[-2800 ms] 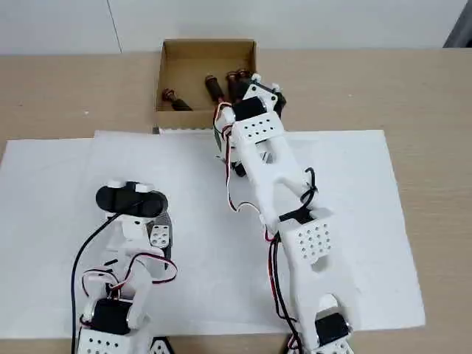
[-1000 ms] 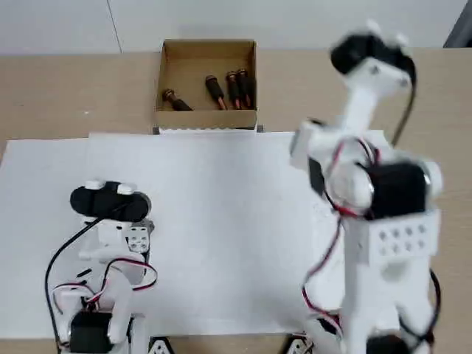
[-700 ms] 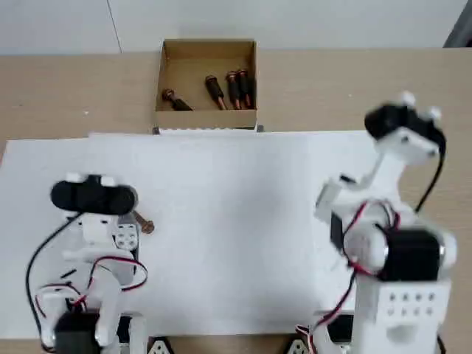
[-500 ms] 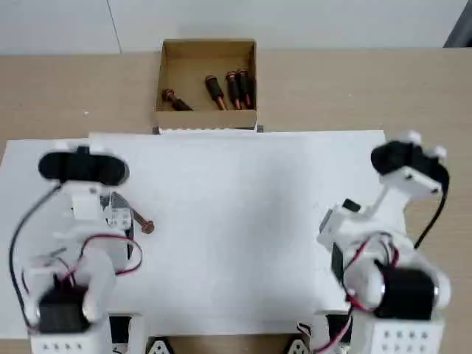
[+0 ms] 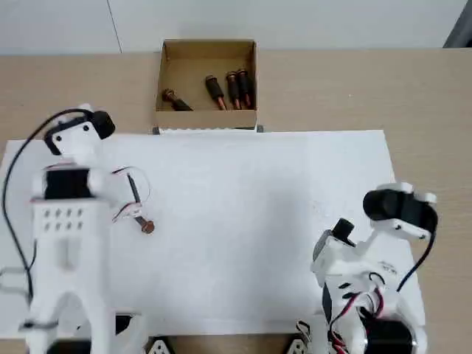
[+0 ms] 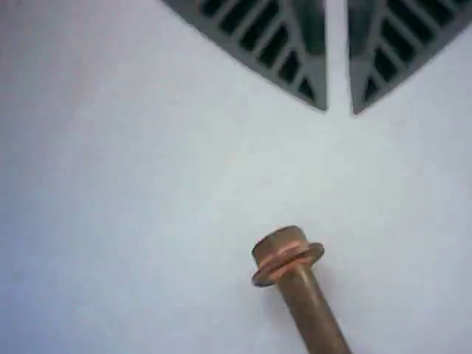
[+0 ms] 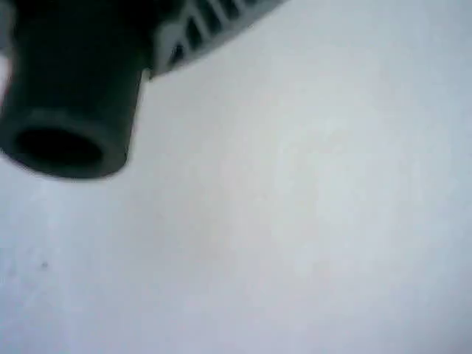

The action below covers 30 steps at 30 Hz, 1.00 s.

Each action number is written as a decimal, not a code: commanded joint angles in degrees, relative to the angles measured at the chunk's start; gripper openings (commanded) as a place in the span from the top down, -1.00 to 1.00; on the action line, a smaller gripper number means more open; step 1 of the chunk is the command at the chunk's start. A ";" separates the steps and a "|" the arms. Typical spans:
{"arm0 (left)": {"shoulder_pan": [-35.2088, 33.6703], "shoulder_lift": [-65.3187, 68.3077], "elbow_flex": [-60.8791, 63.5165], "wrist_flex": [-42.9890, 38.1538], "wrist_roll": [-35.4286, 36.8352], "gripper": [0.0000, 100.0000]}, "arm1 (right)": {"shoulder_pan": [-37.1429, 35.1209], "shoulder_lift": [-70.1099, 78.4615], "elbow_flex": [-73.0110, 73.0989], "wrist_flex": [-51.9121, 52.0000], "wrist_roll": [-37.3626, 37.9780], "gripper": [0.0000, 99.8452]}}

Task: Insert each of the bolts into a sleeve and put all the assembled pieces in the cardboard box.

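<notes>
A copper bolt (image 5: 146,226) lies on the white paper at the left. In the left wrist view the bolt (image 6: 291,269) has its head pointing at my left gripper (image 6: 337,96). That gripper hangs above the paper, jaws drawn together to a thin slit with nothing between them. The left arm (image 5: 68,184) stands tall beside the bolt. My right gripper (image 5: 338,237) sits low at the front right, shut on a black sleeve (image 5: 343,227). The sleeve (image 7: 66,103) shows its open bore beside one grey finger (image 7: 210,29). The cardboard box (image 5: 209,46) at the back holds several assembled pieces (image 5: 228,88).
White paper (image 5: 251,221) covers the table between the arms and the box. Bare wood (image 5: 354,88) lies around the box and along the right edge. A pale wall runs behind the table.
The right arm drew back from just in front of the box to the front right, carrying the sleeve. The left arm rose and swung left, uncovering the bolt on the paper.
</notes>
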 commanded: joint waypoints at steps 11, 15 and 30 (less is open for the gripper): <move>-0.44 15.30 -2.33 -3.96 7.12 0.76 | 4.70 -5.14 0.44 -0.66 3.87 1.00; -0.35 16.79 -2.33 -7.30 7.38 0.75 | 4.53 -5.14 0.44 -0.66 3.87 1.00; -4.13 24.88 -2.24 -12.84 7.38 0.75 | 4.35 -5.14 0.44 -0.75 4.66 1.00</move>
